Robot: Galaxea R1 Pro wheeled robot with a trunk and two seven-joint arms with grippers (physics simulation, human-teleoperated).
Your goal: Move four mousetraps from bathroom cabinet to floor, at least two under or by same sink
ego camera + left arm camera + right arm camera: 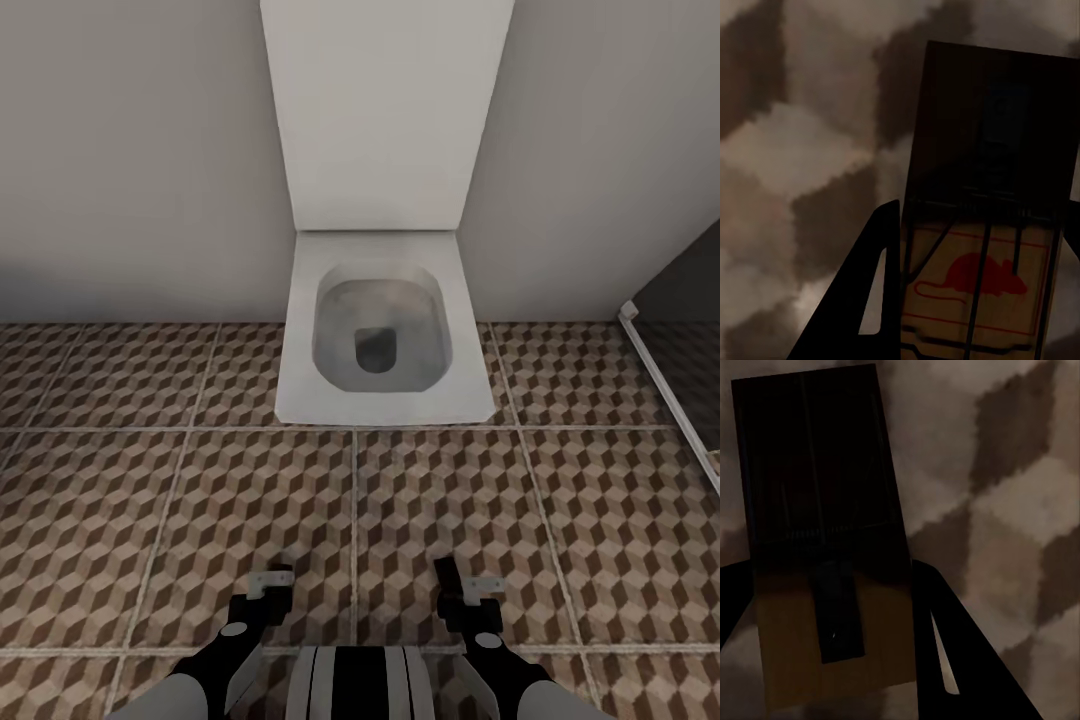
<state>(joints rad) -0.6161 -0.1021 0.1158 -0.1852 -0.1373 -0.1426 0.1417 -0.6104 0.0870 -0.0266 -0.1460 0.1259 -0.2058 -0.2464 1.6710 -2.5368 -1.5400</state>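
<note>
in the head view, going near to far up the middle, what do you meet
robot trunk → bathroom floor → toilet bowl → toilet's upright white tank panel

No readable text or numbers anywhere.

A white square-edged toilet point(378, 330) with its lid point(385, 110) raised against the pale grey wall point(130, 150) stands straight ahead, its grey bowl open, while a dark glass panel point(690, 340) in a white frame runs along the right edge.
</note>
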